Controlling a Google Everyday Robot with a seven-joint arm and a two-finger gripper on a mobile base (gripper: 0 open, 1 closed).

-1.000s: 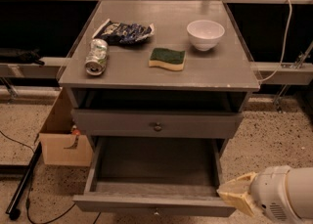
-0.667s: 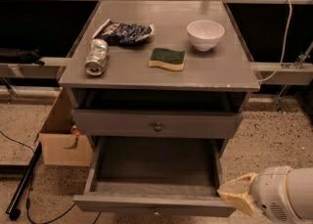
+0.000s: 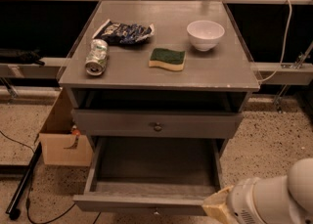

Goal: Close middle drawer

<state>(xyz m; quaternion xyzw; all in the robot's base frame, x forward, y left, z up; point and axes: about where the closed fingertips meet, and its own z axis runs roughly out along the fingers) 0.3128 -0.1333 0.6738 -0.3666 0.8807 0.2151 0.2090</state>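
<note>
Grey drawer cabinet (image 3: 161, 74) at centre of view, seen from above and in front. Middle drawer (image 3: 154, 167) pulled far out toward 6 o'clock, bare grey inside on show, plain front running along the lower edge of view. Right at 12 o'clock of it, shut upper drawer front (image 3: 117, 123) with dark round knob (image 3: 157, 127) at its centre; above that, a dark open slot under the cabinet top.

Gripper (image 3: 217, 209) low at 5 o'clock of view, a yellowish tip on a thick white arm (image 3: 274, 201), just beside the right end of the middle drawer's front. Touching it or apart: cannot tell. Gripper jaws: shut.

On the cabinet top, 4 things, all apart from each other:
- dented can (image 3: 97, 56) lying on its side at 9 o'clock
- crumpled dark bag (image 3: 122, 32) at 11 o'clock, near the can
- green and yellow sponge (image 3: 167, 58) lying flat at the middle
- white bowl (image 3: 205, 34) upright at 1 o'clock

Down on the speckled floor (image 3: 274, 140) at 9 o'clock of the cabinet, open cardboard box (image 3: 61, 145) close against its side, with black pole (image 3: 24, 184) slanting past at 7 o'clock. White cable (image 3: 286, 32) hanging at 3 o'clock.
</note>
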